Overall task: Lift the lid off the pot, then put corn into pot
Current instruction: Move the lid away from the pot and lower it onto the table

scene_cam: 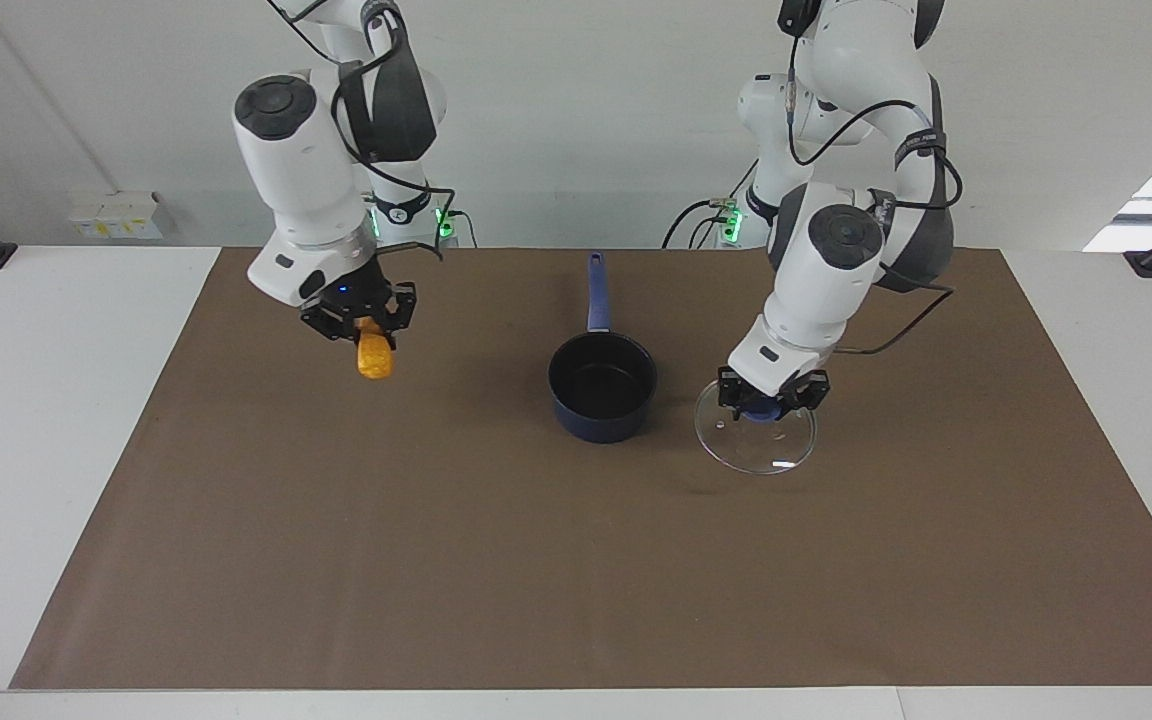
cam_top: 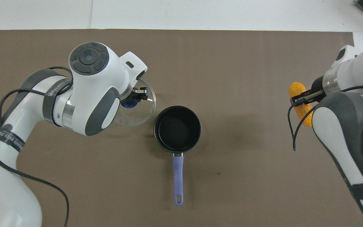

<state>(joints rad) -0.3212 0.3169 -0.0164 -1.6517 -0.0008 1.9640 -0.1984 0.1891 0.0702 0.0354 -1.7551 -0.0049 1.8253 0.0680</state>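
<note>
The pot [scene_cam: 603, 385] stands open and empty mid-mat, its long blue handle [scene_cam: 596, 290] pointing toward the robots; it also shows in the overhead view [cam_top: 177, 127]. My left gripper [scene_cam: 772, 404] is shut on the blue knob of the clear glass lid [scene_cam: 758, 445] and holds it low over the mat beside the pot, toward the left arm's end; the lid [cam_top: 140, 110] and gripper [cam_top: 131, 100] also show from overhead. My right gripper [scene_cam: 364, 328] is shut on the yellow-orange corn [scene_cam: 374, 358], held up over the mat toward the right arm's end, well apart from the pot. From overhead, the corn [cam_top: 298, 91] sits in the gripper [cam_top: 301, 99].
A brown mat [scene_cam: 436, 560] covers most of the white table [scene_cam: 46, 400]. Bare mat lies between the corn and the pot, and on the stretch farther from the robots than the pot [cam_top: 247, 63]. Cables hang from both arms.
</note>
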